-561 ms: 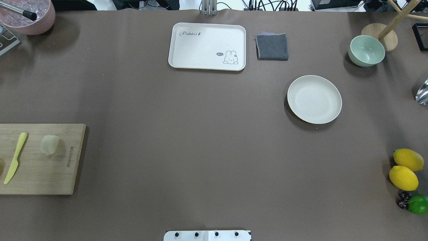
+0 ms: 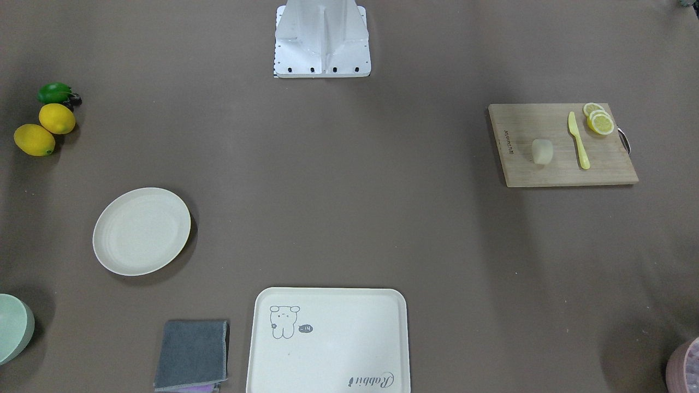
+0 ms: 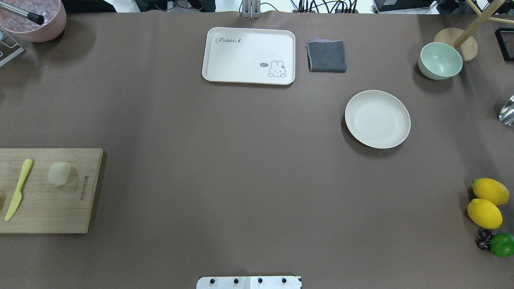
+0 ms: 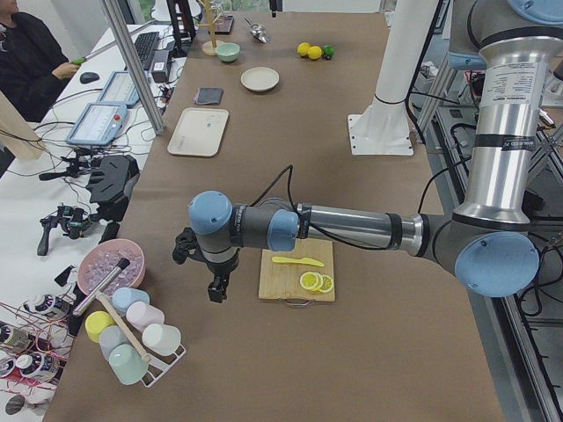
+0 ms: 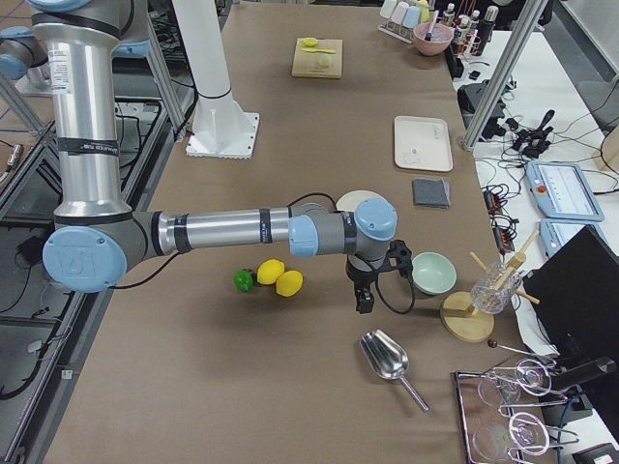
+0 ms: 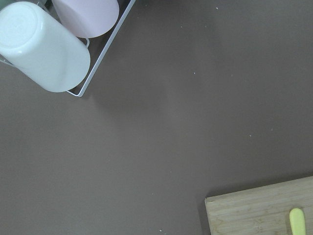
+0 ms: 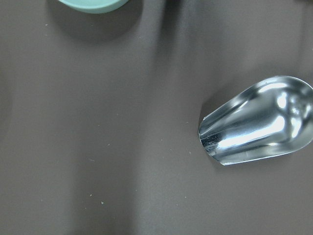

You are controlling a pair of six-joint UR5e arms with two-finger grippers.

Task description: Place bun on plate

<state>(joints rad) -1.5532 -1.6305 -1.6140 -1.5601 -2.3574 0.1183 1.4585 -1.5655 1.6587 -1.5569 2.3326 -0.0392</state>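
The bun [image 3: 59, 173] [image 2: 542, 151], a pale rounded block, rests on the wooden cutting board [image 3: 60, 208] at the table's left edge. The round cream plate [image 3: 377, 119] [image 2: 141, 230] [image 4: 259, 79] sits far off on the right half with nothing on it. Only the side views show the grippers. My left gripper [image 4: 214, 290] hangs beyond the board's outer end, near a cup rack. My right gripper [image 5: 366, 302] hangs past the plate, between the green bowl and the lemons. I cannot tell whether either is open or shut. Nothing touches the bun.
A yellow knife [image 3: 18, 188] and lemon slices [image 2: 599, 121] share the board. A bunny tray [image 3: 249, 55], grey cloth [image 3: 327, 56] and green bowl [image 3: 439, 61] stand at the back. Lemons [image 3: 486, 202] and a lime [image 3: 502, 245] lie right. A metal scoop [image 7: 257, 125] and cup rack [image 6: 49, 44] lie at the ends.
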